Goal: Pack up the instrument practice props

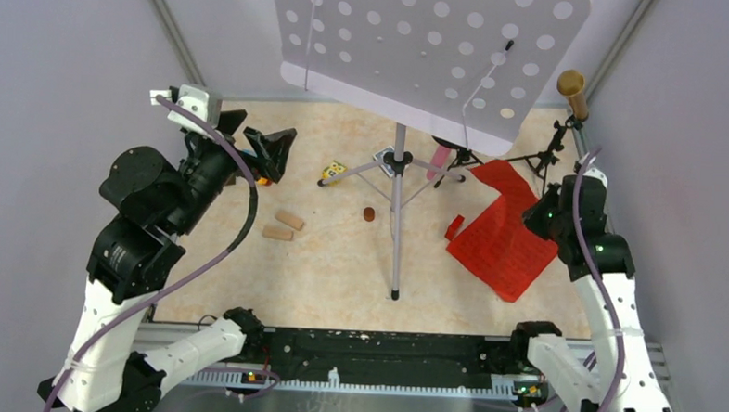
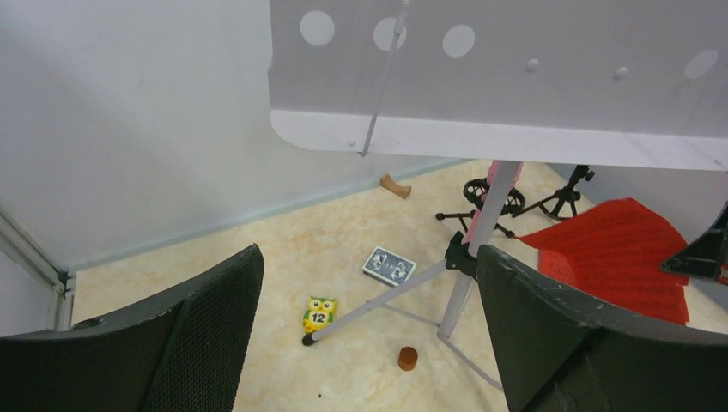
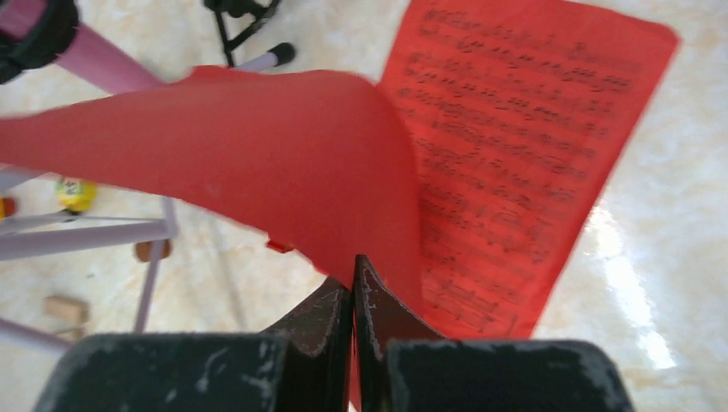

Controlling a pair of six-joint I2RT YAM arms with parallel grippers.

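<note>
The grey hole-punched sheet-music tray [image 1: 424, 41] stands on its silver tripod pole [image 1: 396, 217] mid-table. Red sheet-music pages [image 1: 503, 235] lie to its right. My right gripper [image 1: 537, 218] is shut on the edge of one red page [image 3: 283, 163], which curls up above another page lying flat [image 3: 506, 154]. The pink microphone [image 1: 437, 161] and gold microphone [image 1: 572, 90] sit on small black mic tripods [image 1: 544, 158] at the back right. My left gripper [image 1: 256, 155] is open and empty at the back left, apart from the stand [image 2: 481, 232].
A blue card deck [image 2: 388, 265], an owl toy [image 2: 319, 313] and a small brown cylinder [image 2: 408, 357] lie around the tripod's legs. Two wooden blocks [image 1: 284, 226] lie left of the pole. Grey walls close in both sides and the back.
</note>
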